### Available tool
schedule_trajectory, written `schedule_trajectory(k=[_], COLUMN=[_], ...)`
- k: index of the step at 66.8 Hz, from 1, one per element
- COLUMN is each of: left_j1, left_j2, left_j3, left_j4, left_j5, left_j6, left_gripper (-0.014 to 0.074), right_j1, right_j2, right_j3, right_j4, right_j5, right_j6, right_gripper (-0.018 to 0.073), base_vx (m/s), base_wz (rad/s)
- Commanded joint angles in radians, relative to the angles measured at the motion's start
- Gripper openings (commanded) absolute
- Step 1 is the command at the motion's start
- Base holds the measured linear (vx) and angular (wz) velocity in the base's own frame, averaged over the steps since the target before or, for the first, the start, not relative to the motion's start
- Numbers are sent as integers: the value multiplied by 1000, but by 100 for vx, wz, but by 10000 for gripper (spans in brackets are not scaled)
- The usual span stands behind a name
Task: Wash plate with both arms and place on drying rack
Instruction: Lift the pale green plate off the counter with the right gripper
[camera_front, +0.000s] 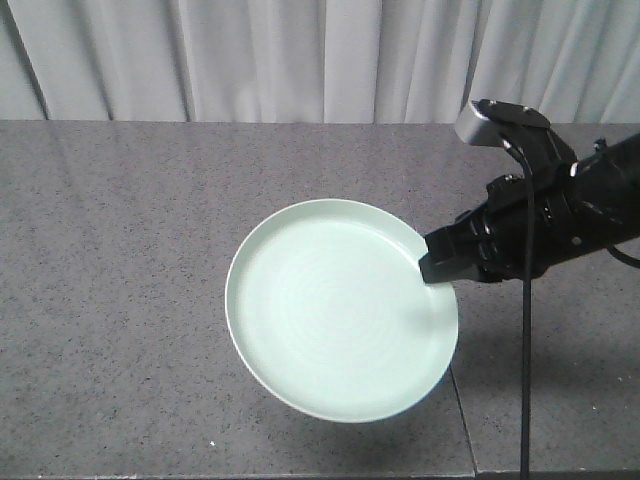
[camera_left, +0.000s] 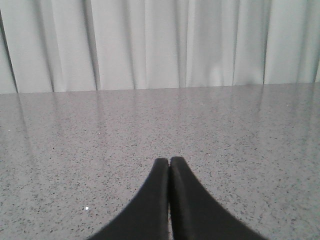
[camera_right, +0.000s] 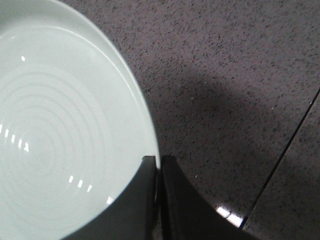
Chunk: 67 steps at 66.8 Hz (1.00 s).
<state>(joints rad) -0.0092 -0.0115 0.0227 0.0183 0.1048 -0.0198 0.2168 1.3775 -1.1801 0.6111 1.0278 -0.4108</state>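
Note:
The pale mint-green plate (camera_front: 335, 310) hangs tilted above the grey speckled counter, its shadow on the stone below. My right gripper (camera_front: 432, 268) comes in from the right and is shut on the plate's right rim. In the right wrist view the plate (camera_right: 55, 130) fills the left side, and the right gripper (camera_right: 158, 159) pinches its rim between both fingers. My left gripper (camera_left: 169, 160) is shut on nothing, low over bare counter; it is out of the front view. The drying rack is out of view.
The grey speckled counter (camera_front: 110, 250) runs back to a white curtain (camera_front: 300, 55). A thin seam (camera_front: 462, 410) in the stone runs under the plate's right side. A black cable (camera_front: 527, 340) hangs from the right arm.

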Motion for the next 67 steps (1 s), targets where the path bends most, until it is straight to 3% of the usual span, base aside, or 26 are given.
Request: schedule_trajectory(k=[1, 27, 67], left_j1=[-9, -9, -9], left_j2=[-13, -13, -13], left_j3=[-27, -27, -27], left_j4=[-10, -10, -10], left_j5=[-77, -77, -77], left_j6=[-8, -8, -8], left_gripper=[-6, -6, -6], right_j1=[0, 0, 0], right_j2=[-79, -194, -197], right_j3=[25, 199, 200], right_j4=[53, 52, 56], right_j5=[-18, -17, -29], right_j6=[-17, -28, -28], right_gripper=[-4, -4, -4], base_vx=[0, 0, 0], base_wz=[0, 0, 0])
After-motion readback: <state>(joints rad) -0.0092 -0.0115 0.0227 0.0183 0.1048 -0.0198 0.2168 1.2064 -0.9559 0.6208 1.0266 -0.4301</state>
